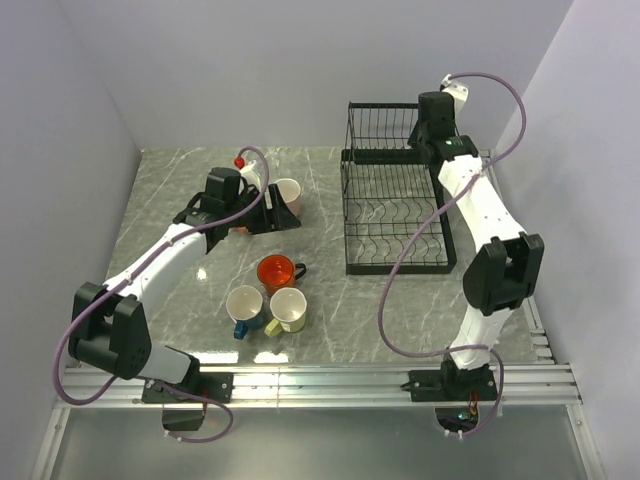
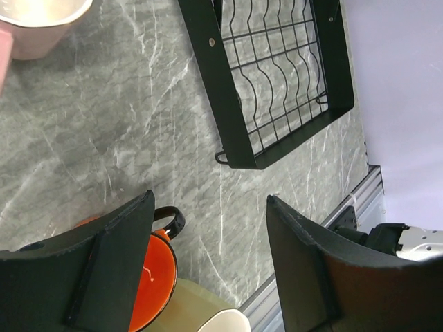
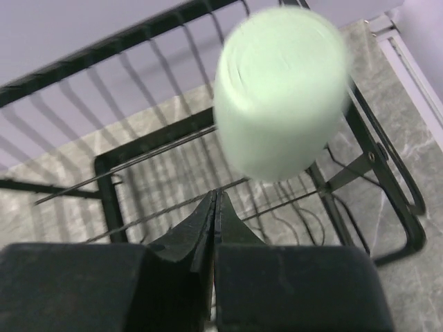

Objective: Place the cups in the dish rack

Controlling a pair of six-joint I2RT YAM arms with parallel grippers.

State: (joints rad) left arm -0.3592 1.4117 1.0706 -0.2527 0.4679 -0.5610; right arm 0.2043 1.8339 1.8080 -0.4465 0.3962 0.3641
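The black wire dish rack (image 1: 395, 205) stands at the right, with its upper basket at the back. My right gripper (image 1: 432, 128) hangs over that basket. In the right wrist view its jaws (image 3: 214, 194) are shut together with nothing between them, and a blurred pale green mug (image 3: 280, 90) sits just beyond the tips, bottom toward the camera, over the rack wires (image 3: 111, 173). My left gripper (image 1: 278, 215) is open and empty beside a pink mug (image 1: 287, 194). In its wrist view the gripper (image 2: 209, 199) hovers above the orange mug (image 2: 149, 290).
The orange mug (image 1: 276, 270), blue mug (image 1: 244, 304) and pale yellow mug (image 1: 289, 308) stand grouped at the table's front middle. A pinkish object (image 1: 240, 229) is mostly hidden under the left arm. The rack's lower shelf (image 2: 277, 76) shows in the left wrist view.
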